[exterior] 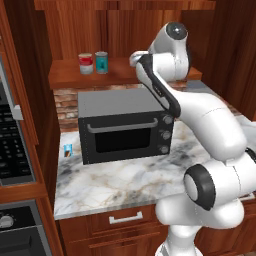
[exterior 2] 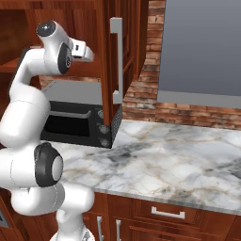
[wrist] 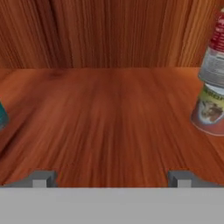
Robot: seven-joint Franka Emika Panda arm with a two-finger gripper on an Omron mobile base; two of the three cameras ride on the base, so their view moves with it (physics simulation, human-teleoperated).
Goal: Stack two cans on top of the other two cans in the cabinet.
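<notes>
Here the gripper (wrist: 111, 178) stands wide open with nothing between its jaws, its fingertips (wrist: 40, 178) low over the bare board of the cabinet (wrist: 109, 122). At the right edge of the hand view, a red-and-white can (wrist: 214, 52) sits stacked on a pale yellow-green can (wrist: 210, 109); a sliver of teal (wrist: 2, 116) shows at the left edge. From the left base view, a red-and-white tin (exterior: 86, 63) and a teal tin (exterior: 101, 62) stand just beside each other on the shelf, above the black toaster oven (exterior: 125, 125) on the marble counter (exterior: 115, 185).
</notes>
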